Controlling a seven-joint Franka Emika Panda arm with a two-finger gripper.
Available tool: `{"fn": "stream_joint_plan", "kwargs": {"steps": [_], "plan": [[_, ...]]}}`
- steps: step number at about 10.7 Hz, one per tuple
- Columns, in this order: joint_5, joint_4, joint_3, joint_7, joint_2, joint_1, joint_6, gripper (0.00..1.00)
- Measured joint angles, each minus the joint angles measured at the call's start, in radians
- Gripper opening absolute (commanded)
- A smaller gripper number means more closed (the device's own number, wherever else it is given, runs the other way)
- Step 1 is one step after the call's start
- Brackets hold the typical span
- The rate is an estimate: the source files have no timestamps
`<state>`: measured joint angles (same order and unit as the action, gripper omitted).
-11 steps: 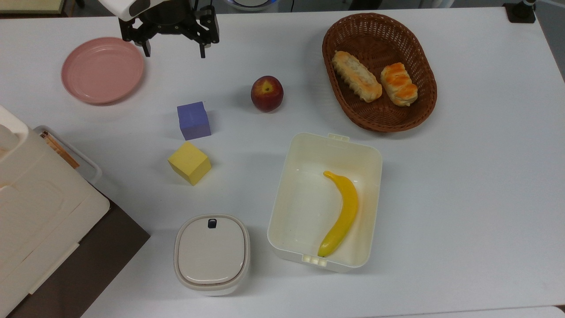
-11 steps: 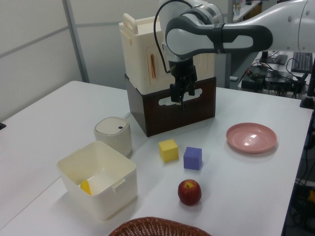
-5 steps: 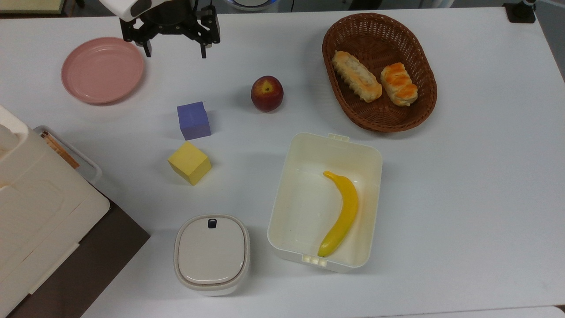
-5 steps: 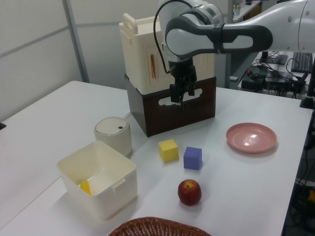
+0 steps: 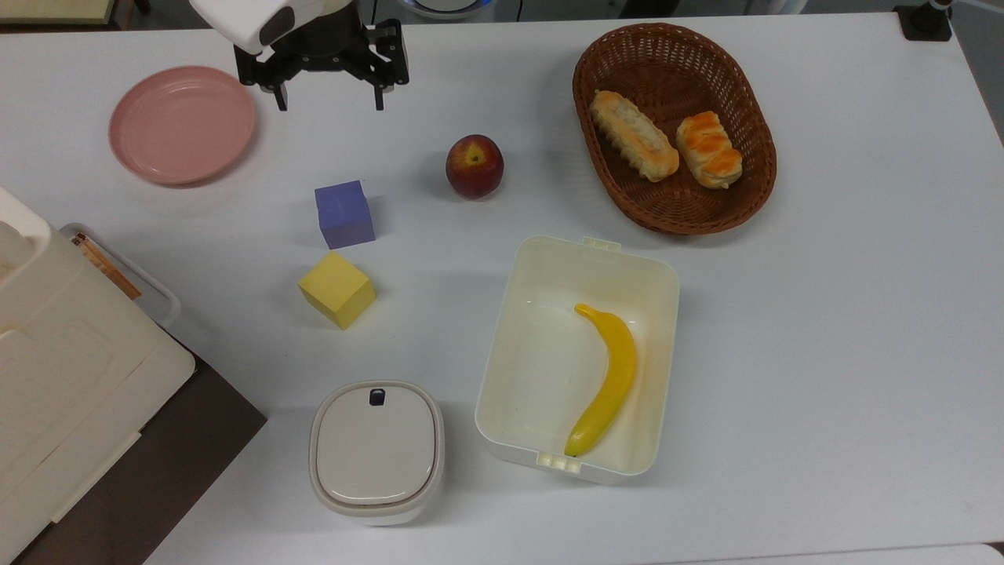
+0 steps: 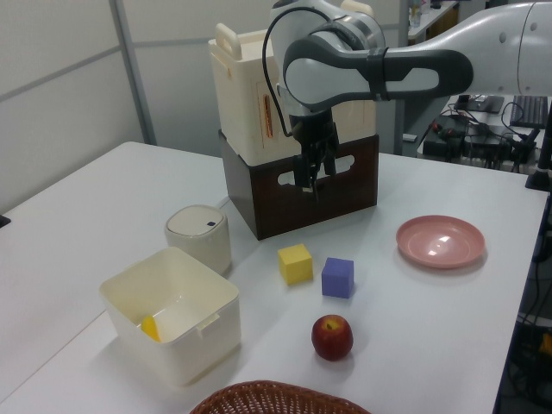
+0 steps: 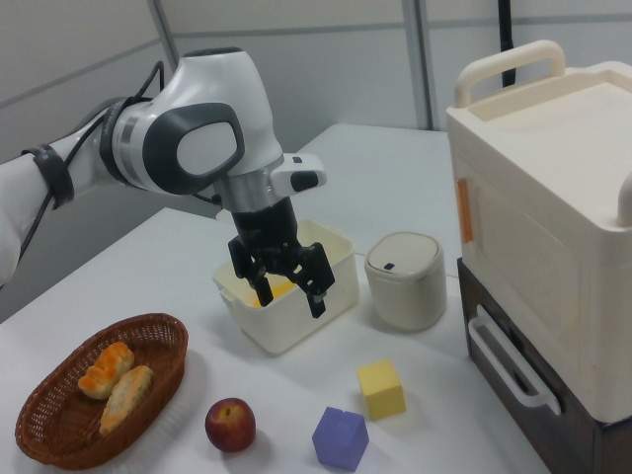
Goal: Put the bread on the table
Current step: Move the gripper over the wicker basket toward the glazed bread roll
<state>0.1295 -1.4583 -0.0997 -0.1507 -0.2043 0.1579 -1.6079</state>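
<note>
1. While the bread [image 5: 709,149] lies in the basket [image 5: 745,205] on the table [image 5: 847,329], beside a longer roll [image 5: 634,135].
2. Well apart, the gripper [image 5: 329,100] hangs empty, fingers spread, near the pink plate [image 5: 182,124].

Robotics lab/office setting: white table [image 5: 823,353] w/ staged props, robot arm [image 6: 414,65] above it, grey partition walls [image 6: 78,86], and a cluttered desk w/ cables & keyboard [image 6: 528,108] at the left view's right.
</note>
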Motion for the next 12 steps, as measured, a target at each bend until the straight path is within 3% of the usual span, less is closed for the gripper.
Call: {"fn": "stream_joint_plan", "kwargs": {"steps": [3, 12], "plan": [[0.0, -0.04, -0.002, 0.0, -0.016, -0.017, 0.0, 1.0], [0.0, -0.078, -0.004, 0.001, -0.183, -0.185, 0.147, 1.0]]}}
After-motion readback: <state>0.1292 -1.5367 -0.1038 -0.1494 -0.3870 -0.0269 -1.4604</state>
